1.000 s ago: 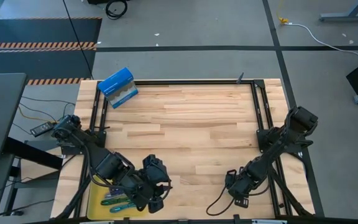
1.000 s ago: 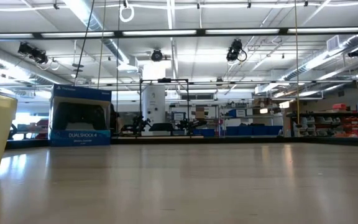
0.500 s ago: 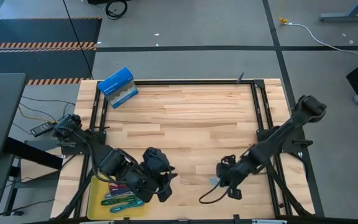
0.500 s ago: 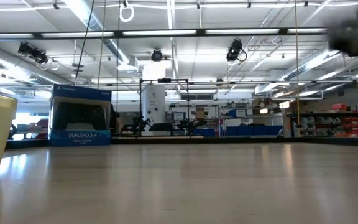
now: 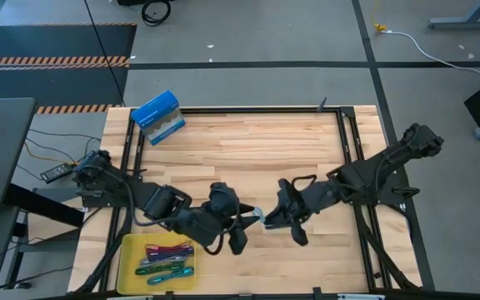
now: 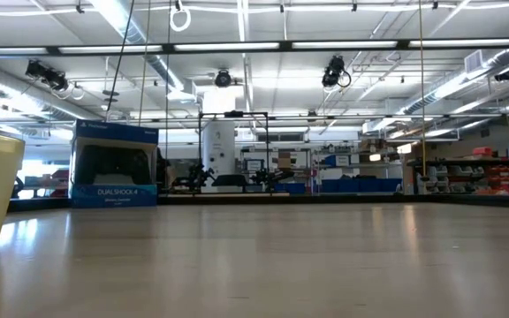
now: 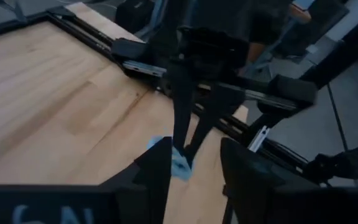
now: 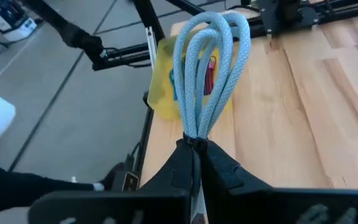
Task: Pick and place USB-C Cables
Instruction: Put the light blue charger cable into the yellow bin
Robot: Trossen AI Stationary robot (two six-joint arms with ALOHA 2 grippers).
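Note:
My right gripper (image 5: 265,219) is over the table's middle, shut on a pale blue USB-C cable (image 8: 209,68), a short looped bundle. My left gripper (image 7: 194,174) faces it from the left, open. Its fingers stand on either side of the bundle's free end (image 7: 176,162); I cannot tell whether they touch it. Several other cables, among them teal and magenta, lie in the flat yellow tray (image 5: 132,250) at the near left. Neither gripper shows in the low view. My right gripper pinches the pale blue bundle at one end (image 8: 194,140) between its two fingertips. The loops (image 8: 219,37) stick out forward past the fingertips, along the line of the fingers. The fingers slant down toward the table's left. The bundle is held clear of the table.
A blue rectangular box (image 5: 158,117) stands at the far left corner and shows again in the low view (image 6: 113,165). A black frame (image 5: 340,133) runs along the table's far and right sides. Bare wood lies across the middle and far half.
My right gripper has risen from the near right of the table and swung toward the middle, carrying the pale blue cable up clear of the wood. My left gripper has moved from above the yellow tray toward the middle, uncovering the tray, and now meets the right one.

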